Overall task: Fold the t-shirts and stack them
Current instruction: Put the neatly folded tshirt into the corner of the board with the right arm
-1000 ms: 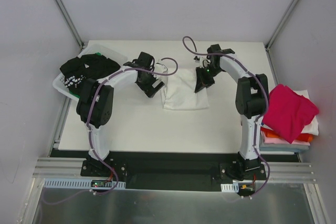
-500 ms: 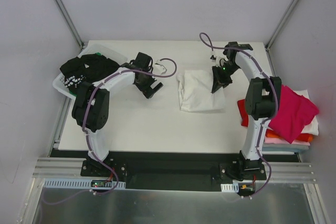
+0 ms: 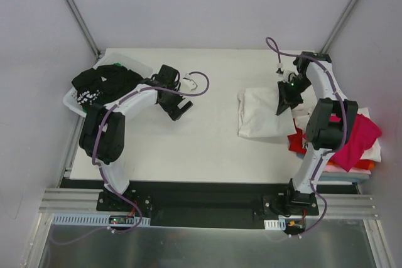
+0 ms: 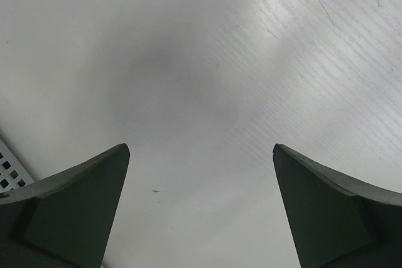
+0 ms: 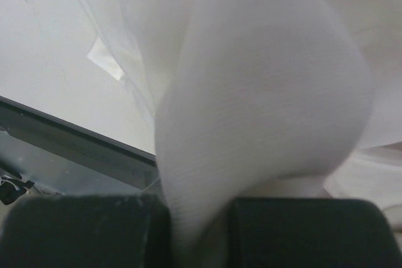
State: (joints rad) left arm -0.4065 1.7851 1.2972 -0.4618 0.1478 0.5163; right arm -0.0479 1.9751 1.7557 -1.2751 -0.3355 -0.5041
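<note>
Top external view, starting nearest the arm bases: a bare stretch of the white surface point(image 3: 188, 149) lies in front of both arms. Beside its right edge sits a pile of folded t-shirts. A magenta t-shirt point(image 3: 355, 133) is draped on top, an orange t-shirt point(image 3: 359, 167) shows beneath it, and a red t-shirt point(image 3: 296, 140) pokes out on the side toward the surface. Just beyond, a white t-shirt point(image 3: 257, 117), folded into a rough rectangle, is held up near the right edge of the surface, its near right corner touching the red one. The right hand point(image 3: 284, 100) is pinching this shirt along its right-hand edge. In the right wrist view its fingers point(image 5: 81, 230) are pressed together on a bunched fold of white cloth. Farther left, well apart from the white shirt, the left hand point(image 3: 177, 107) hovers over bare surface, its jaws spread wide with nothing between them. At the far left corner, a white basket point(image 3: 71, 101) holds a black t-shirt point(image 3: 103, 81) with white print.
</note>
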